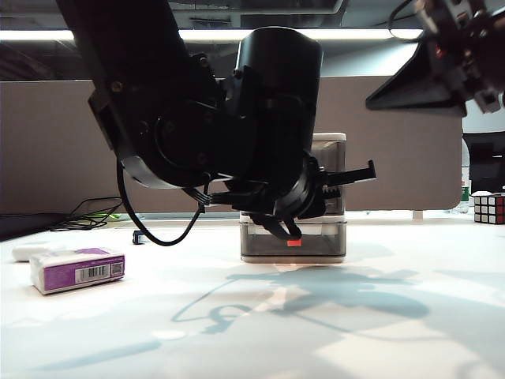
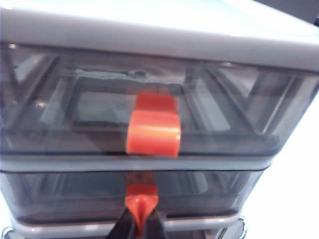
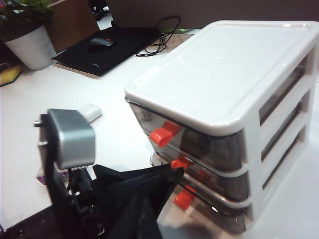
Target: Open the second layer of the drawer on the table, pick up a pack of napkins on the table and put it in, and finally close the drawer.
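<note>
The second layer (image 2: 134, 191), the middle smoky tray of the drawer (image 3: 234, 99), sits flush in the pale frame, not yet pulled out. Its red-orange handle (image 2: 141, 205) is pinched between the dark fingertips of the left hand (image 2: 141, 224), so the jaws are closed on that handle. The top tier and its own handle (image 2: 153, 132) lie just above, untouched. The cabinet stands near the middle of the white surface (image 1: 394, 316), and in the exterior view the left arm covers most of its front.

The pack of napkins (image 1: 77, 268), purple and white with a barcode label, lies on the surface well to the left of the cabinet, with a plain white oblong (image 1: 31, 251) just behind it.

The right hand (image 1: 461, 47) hangs high at the right of the exterior view, away from everything; its jaws are shut on nothing.

By my reading, only the grasp is made. Pulling the tray open, fetching the pack, dropping it in and closing remain.
</note>
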